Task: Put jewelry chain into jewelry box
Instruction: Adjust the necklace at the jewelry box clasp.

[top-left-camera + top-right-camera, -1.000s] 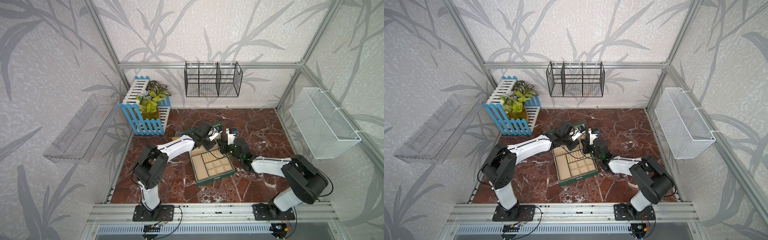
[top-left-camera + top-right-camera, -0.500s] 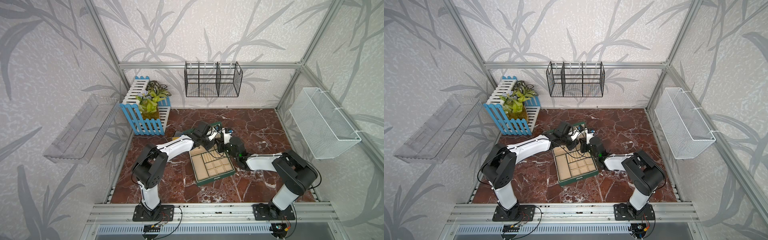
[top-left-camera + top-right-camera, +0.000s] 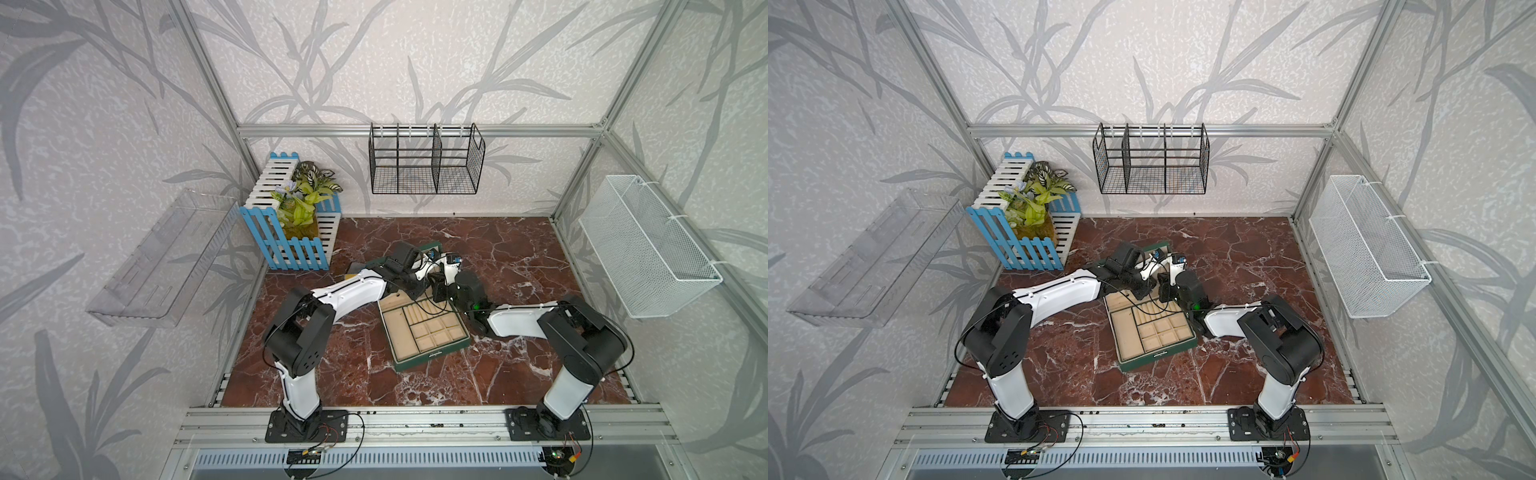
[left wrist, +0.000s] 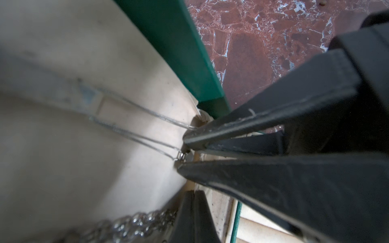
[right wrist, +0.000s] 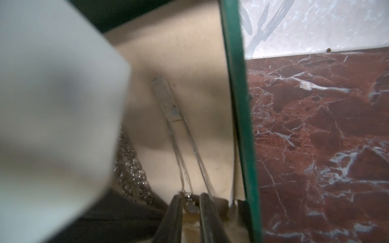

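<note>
The right gripper [image 5: 189, 198] has its jaws a little apart, with the pendant [image 5: 191, 207] of the thin chain [image 5: 182, 174] in the gap. Whether they touch it I cannot tell. The chain runs from a grey strip [image 5: 166, 101] on the cream lining of the upright lid [image 5: 237, 105]. Just beside, the left gripper [image 4: 194, 194] is closed. A thick chain [image 4: 130, 226] reaches its tips, but whether it is pinched I cannot tell. The box [image 3: 432, 355] lies open on the marble floor [image 3: 519, 257].
</note>
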You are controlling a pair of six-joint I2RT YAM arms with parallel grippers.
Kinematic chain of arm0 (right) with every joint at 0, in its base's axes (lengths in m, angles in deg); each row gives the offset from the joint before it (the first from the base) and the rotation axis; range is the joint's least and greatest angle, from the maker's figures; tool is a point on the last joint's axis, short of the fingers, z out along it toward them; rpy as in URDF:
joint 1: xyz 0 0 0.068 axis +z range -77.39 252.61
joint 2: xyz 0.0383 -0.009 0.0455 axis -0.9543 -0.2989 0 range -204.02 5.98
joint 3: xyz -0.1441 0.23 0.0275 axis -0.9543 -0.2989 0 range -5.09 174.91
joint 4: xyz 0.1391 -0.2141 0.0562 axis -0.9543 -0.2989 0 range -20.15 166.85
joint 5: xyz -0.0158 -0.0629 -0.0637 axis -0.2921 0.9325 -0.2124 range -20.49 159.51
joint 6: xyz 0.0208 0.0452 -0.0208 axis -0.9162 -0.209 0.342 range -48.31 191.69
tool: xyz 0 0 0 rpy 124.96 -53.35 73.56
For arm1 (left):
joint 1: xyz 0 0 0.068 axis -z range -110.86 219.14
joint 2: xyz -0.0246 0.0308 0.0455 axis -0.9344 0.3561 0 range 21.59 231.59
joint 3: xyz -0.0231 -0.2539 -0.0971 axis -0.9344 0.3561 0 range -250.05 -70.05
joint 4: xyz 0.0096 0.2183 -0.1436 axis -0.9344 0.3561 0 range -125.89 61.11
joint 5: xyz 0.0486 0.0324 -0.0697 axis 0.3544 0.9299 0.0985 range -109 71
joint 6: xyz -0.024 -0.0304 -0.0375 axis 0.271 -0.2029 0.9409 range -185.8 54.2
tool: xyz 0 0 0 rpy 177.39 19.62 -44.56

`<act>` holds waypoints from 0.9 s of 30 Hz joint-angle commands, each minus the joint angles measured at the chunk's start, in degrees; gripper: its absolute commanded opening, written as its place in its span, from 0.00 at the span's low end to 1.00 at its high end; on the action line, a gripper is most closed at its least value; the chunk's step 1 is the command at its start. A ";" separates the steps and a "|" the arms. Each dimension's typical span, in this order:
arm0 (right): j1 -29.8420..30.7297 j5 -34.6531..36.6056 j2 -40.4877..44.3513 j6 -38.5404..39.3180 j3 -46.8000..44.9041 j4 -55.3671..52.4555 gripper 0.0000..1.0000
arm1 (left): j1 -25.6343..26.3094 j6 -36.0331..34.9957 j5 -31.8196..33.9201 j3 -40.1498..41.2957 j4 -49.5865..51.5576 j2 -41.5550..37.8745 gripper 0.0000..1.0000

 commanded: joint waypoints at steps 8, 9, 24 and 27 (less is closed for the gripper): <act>0.36 0.17 -2.83 4.11 3.25 -0.90 0.13 | -0.30 0.49 -1.10 0.71 -1.01 -1.04 0.00; 0.36 0.33 -2.69 4.10 3.16 -0.90 0.11 | -0.25 0.63 -0.94 0.77 -1.10 -1.09 0.00; 0.36 -1.19 6.20 4.16 -1.61 -5.51 0.00 | -0.72 1.80 1.30 0.69 -1.57 -0.68 0.00; 0.40 -1.55 7.25 3.94 -2.14 -5.87 0.00 | -0.77 1.82 1.13 0.47 -1.27 -0.43 0.00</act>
